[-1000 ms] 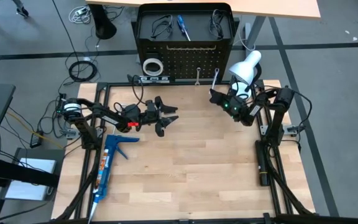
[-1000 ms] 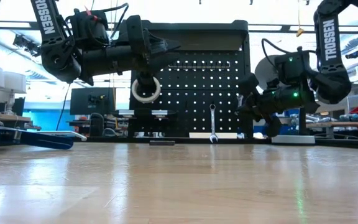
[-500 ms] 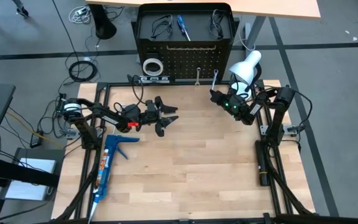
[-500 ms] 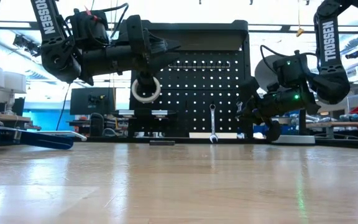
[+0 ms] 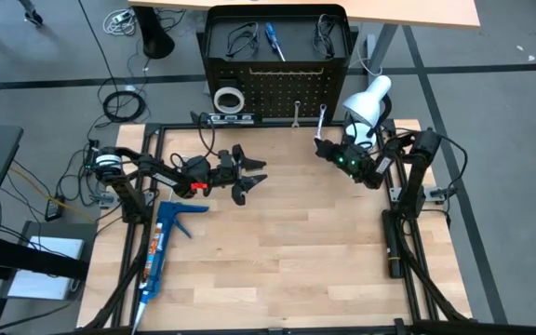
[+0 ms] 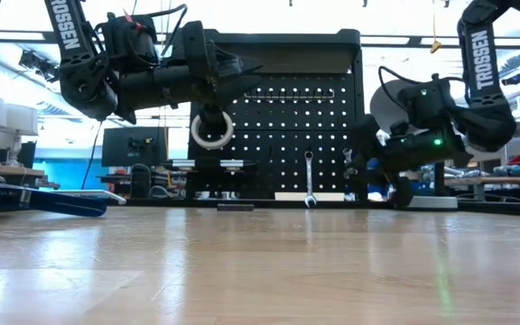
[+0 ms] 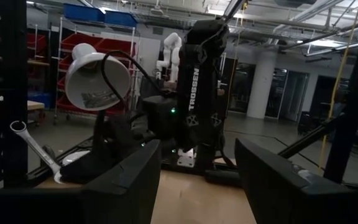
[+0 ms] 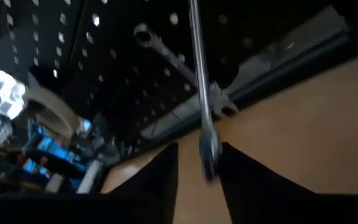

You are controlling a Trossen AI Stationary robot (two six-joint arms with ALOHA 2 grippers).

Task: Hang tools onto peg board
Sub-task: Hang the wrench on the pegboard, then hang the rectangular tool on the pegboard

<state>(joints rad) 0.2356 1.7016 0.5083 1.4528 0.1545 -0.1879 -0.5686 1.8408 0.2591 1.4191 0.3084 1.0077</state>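
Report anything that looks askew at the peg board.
One wrench leans tilted against the peg board, right by the right gripper. The other wrench hangs straight. Nothing else stands out.

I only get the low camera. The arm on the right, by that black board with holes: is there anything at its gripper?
Observer: Yes. Its wrist camera shows a silver wrench right ahead of the right gripper, close to the peg board.
Operator: And the left one, is it stuck to that white ring?
Observer: No. From above, the left gripper hangs open and empty over the table, well clear of the tape ring on the board.
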